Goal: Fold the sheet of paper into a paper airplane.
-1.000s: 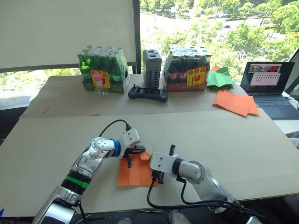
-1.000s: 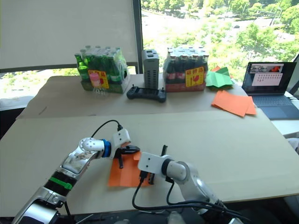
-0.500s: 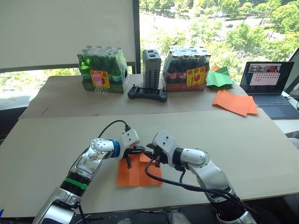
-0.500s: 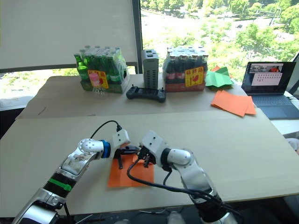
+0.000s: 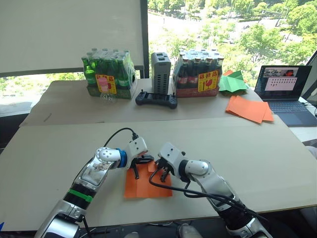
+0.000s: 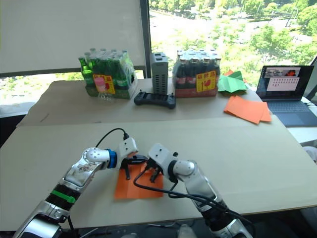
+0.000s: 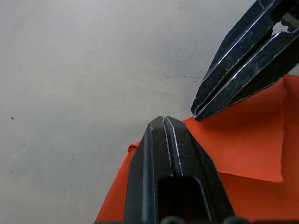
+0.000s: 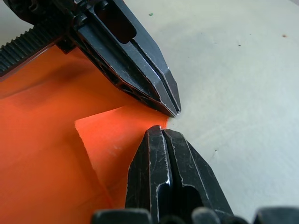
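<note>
The orange sheet of paper (image 5: pixel 144 186) lies flat near the table's front edge, with a small flap folded over at its far edge. My left gripper (image 5: pixel 148 159) is shut, its tip resting on that far edge from the left. My right gripper (image 5: pixel 158 165) is shut too, its tip on the flap, almost touching the left tip. In the left wrist view my left gripper (image 7: pixel 164 120) sits over the paper (image 7: pixel 243 154), with the right gripper (image 7: pixel 198 112) beside it. The right wrist view shows my right gripper (image 8: pixel 162 130) on the flap (image 8: pixel 117 135).
At the back stand a pack of green bottles (image 5: pixel 109 74), a grey box (image 5: pixel 161 66), a pack of dark bottles (image 5: pixel 198 73) and a black controller (image 5: pixel 156 99). At the right lie a pile of orange sheets (image 5: pixel 250 109), a green paper shape (image 5: pixel 233 83) and a laptop (image 5: pixel 285 91).
My right gripper has swung from the sheet's right side up to its far edge, meeting the left gripper tip to tip. The left gripper has stayed in place.
</note>
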Motion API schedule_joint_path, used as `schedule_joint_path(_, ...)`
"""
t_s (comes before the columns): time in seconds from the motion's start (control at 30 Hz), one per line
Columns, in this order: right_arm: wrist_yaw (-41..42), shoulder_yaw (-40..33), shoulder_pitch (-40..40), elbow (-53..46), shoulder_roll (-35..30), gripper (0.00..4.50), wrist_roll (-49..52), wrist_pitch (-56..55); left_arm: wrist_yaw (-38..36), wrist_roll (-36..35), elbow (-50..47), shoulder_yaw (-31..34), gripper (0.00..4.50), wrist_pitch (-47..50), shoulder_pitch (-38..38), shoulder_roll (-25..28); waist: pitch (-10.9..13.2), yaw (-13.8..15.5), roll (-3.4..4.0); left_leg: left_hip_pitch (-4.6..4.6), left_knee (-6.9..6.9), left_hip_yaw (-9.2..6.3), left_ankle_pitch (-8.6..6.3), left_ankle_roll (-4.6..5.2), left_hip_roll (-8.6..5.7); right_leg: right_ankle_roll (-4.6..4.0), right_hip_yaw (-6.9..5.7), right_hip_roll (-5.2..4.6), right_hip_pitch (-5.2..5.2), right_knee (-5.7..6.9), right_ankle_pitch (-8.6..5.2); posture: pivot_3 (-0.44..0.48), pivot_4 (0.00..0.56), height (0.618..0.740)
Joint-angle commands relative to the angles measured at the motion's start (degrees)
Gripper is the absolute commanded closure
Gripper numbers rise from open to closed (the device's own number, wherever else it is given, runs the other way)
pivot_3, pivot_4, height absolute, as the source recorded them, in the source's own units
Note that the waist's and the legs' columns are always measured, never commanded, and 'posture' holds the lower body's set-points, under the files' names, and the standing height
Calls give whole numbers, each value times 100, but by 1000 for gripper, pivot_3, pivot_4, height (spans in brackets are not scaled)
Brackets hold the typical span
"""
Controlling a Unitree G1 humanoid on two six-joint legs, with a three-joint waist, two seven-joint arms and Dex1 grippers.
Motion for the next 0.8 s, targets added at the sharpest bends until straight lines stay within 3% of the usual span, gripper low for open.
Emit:
schedule_joint_path(0.03,-56,29,-124,-142,56,4461,43,-151,-3,153,56,-94,4500,110,147,47,0,0,0,0,0,0,0,0,0,0,0,0,0,0,0,0,150,723)
schedule_joint_path(0.8,-202,279,-18,164,18,4461,15,565,15,175,41,-98,4500,116,124,55,-9,-2,8,2,0,0,0,0,0,0,0,0,2,1,0,0,150,723)
